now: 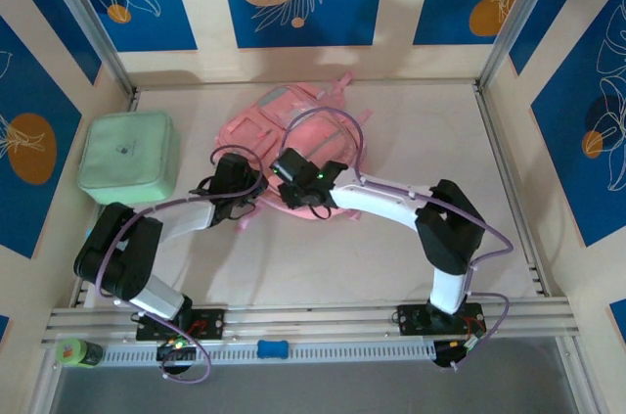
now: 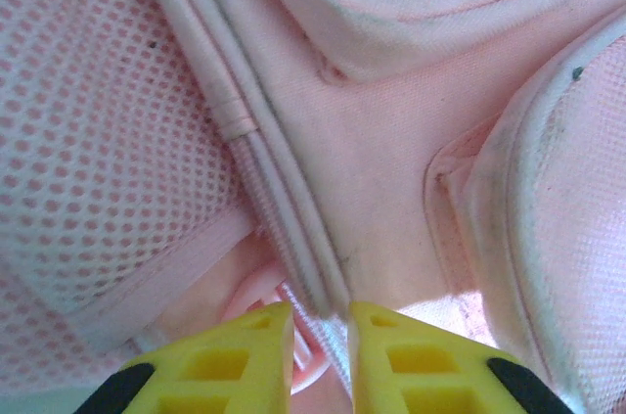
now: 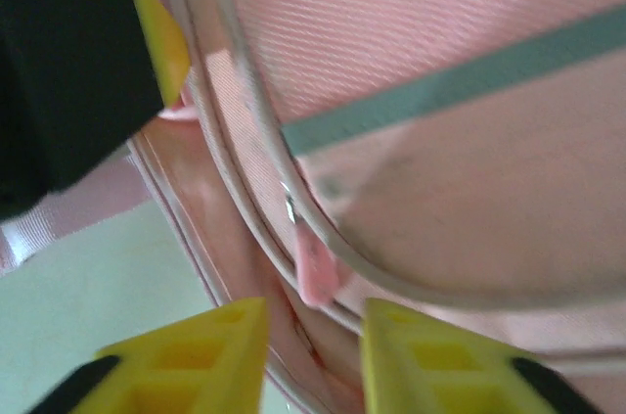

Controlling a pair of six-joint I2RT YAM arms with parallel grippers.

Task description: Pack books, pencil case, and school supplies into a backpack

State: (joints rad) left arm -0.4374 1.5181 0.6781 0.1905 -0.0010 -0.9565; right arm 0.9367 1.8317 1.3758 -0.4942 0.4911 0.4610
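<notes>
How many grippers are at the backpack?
2. The left gripper pinches the backpack's piping at its near edge; the right gripper is beside it, at a pink tab.

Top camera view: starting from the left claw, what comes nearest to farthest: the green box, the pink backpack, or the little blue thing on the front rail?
1. The backpack, in the middle of the table; the left gripper is right at its near-left edge.
2. The green box, off to the left.
3. The blue thing, down on the front rail between the arm bases.
</notes>
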